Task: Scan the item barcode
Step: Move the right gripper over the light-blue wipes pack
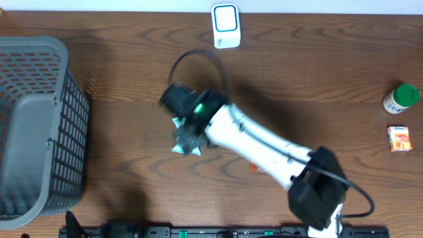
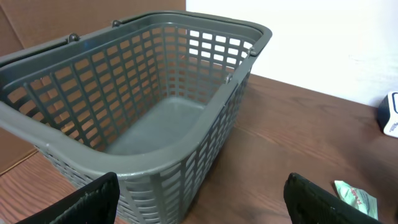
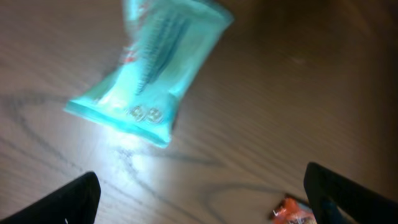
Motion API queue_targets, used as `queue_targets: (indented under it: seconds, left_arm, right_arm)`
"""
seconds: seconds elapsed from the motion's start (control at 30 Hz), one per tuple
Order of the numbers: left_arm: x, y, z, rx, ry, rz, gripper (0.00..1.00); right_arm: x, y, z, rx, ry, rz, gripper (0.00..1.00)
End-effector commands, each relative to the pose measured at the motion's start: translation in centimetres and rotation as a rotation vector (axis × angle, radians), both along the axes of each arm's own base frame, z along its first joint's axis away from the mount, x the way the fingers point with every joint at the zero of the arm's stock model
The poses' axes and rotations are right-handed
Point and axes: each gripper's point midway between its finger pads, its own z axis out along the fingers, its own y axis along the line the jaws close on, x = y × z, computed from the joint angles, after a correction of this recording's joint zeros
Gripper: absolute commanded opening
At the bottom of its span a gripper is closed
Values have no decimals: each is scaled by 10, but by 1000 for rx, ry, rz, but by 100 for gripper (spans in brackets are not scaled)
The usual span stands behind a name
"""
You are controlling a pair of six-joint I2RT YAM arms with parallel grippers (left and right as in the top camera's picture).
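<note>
The right wrist view alone shows the right gripper point(image 3: 200, 180) close up. Its two dark fingers point(image 3: 62, 202) stand wide apart at the lower corners of the frame, with only bare table point(image 3: 261, 112) between them, so it is released. The teal packet point(image 3: 149, 68) lies flat on the wood in the upper left, blurred, clear of both fingers. A scrap of orange wrapper point(image 3: 295, 214) peeks in at the bottom edge.

The overhead view gives the layout instead. The right arm point(image 1: 258, 142) reaches from the lower right to the centre and hides most of the packet. The white and blue scanner point(image 1: 225, 25) sits at the top centre, well apart from the packet. At the right edge stand a green-capped bottle point(image 1: 401, 98) and a small orange packet point(image 1: 399, 139).

The left wrist view looks into the grey basket point(image 2: 249, 37), which holds nothing. The left gripper point(image 2: 202, 186) is spread wide and grips nothing.

Counted: one basket, one scanner, one teal packet, one bottle, two small orange items.
</note>
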Motion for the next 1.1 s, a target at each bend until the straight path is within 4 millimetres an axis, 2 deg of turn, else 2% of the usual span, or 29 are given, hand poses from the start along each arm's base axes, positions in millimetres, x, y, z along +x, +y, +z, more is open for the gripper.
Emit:
queue_targets:
  seconds: [0.0, 0.13, 0.27, 0.57, 0.7, 0.87, 1.0, 1.03, 1.07]
  left_arm:
    - [0, 0, 1, -2, -4, 3, 85]
    - [0, 0, 1, -2, -4, 3, 84]
    - [0, 0, 1, -2, -4, 3, 85]
    - [0, 0, 0, -2, 0, 3, 85]
    - [0, 0, 0, -2, -1, 3, 85]
    - [0, 0, 1, -2, -1, 3, 85]
    - [0, 0, 1, -2, -1, 3, 84]
    - [0, 0, 1, -2, -1, 3, 84]
    - [0, 0, 1, -2, -1, 3, 84]
  right_arm:
    - [-12, 4, -12, -102, -136, 71, 99]
    - [-17, 15, -30, -125, -263, 118, 99]
    - [-16, 29, -43, -85, -304, 187, 99]
    - [4, 55, -45, 6, -384, 227, 99]
    - [3, 53, -64, -32, -362, 237, 99]
    - [-5, 46, -101, -122, -313, 300, 99]
    - [-5, 34, -120, -212, -312, 308, 98]
    - [-2, 30, -121, -236, -329, 303, 95]
    - [2, 27, -122, -259, -351, 296, 86]
